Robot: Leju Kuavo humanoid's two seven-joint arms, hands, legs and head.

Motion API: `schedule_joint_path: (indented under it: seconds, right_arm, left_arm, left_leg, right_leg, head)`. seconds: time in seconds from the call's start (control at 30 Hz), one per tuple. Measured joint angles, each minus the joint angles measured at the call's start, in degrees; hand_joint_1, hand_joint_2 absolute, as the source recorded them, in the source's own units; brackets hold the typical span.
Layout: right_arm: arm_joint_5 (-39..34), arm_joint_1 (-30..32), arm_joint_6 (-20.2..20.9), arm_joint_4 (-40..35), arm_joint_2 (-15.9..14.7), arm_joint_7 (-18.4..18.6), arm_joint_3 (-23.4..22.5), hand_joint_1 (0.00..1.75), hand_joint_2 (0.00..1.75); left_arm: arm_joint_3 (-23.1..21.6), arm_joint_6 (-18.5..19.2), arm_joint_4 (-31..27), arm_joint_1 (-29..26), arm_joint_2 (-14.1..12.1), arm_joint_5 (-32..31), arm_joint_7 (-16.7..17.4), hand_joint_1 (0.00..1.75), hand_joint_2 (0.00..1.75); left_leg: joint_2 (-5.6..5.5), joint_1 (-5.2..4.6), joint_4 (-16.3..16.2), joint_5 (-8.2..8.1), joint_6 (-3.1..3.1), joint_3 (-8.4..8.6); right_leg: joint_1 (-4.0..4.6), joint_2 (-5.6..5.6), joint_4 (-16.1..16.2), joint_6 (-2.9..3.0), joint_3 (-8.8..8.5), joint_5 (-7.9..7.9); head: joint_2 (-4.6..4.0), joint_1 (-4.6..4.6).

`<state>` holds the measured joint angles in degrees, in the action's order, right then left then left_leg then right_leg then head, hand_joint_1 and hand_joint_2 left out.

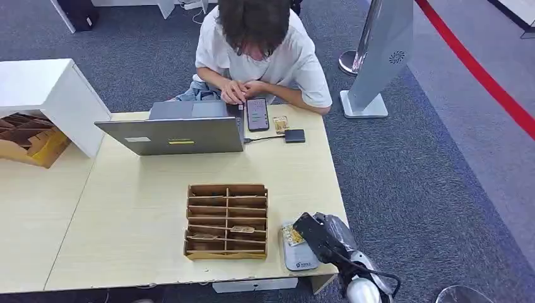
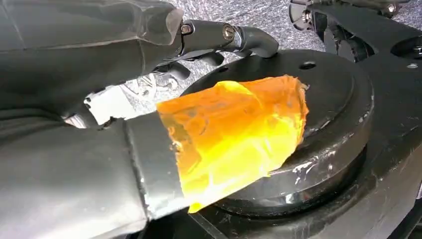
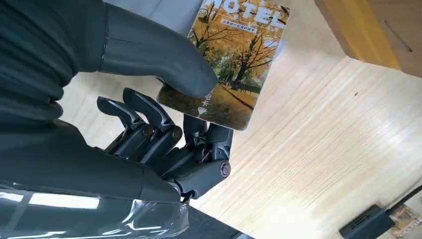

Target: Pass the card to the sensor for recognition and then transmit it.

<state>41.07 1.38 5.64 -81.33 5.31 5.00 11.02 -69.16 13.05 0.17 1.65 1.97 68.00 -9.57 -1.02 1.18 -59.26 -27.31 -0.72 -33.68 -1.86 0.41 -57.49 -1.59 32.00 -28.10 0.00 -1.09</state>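
Pinching a hotel key card (image 3: 226, 59) between thumb and fingers, the right robot hand (image 1: 315, 232) holds it over the grey card sensor (image 1: 298, 257) at the desk (image 1: 126, 214) edge. Left robot hand (image 2: 124, 99): open, empty. Wooden divider box (image 1: 226, 221) beside holds cards.

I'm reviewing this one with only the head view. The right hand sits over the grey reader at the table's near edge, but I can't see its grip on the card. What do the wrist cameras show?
Observer: In the right wrist view, the right hand pinches the card, with the thumb on the printed face and the fingers underneath.
Operator: What's printed on it?
Observer: A photo of autumn trees, with large letters ending in "OTEL" at the picture's edge.
Operator: And the left hand?
Observer: In the left wrist view, the left hand holds nothing, and its thumb tip has an orange covering.
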Motion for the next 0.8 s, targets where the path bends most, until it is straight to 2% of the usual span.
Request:
schedule_joint_path:
  seconds: [0.8]
  right_arm:
    - [4.85, -1.31, 0.07, 3.72, 1.75, 1.25, -2.49, 1.75, 1.75]
  left_arm:
    - [0.0, -0.29, 0.0, 0.03, 0.17, 0.96, 0.57, 0.0, 0.0]
  left_leg:
    - [0.0, 0.0, 0.0, 0.0, 0.0, 0.02]
  right_leg:
    - [0.0, 0.0, 0.0, 0.0, -0.01, 0.0]
  head:
    - [0.0, 0.0]
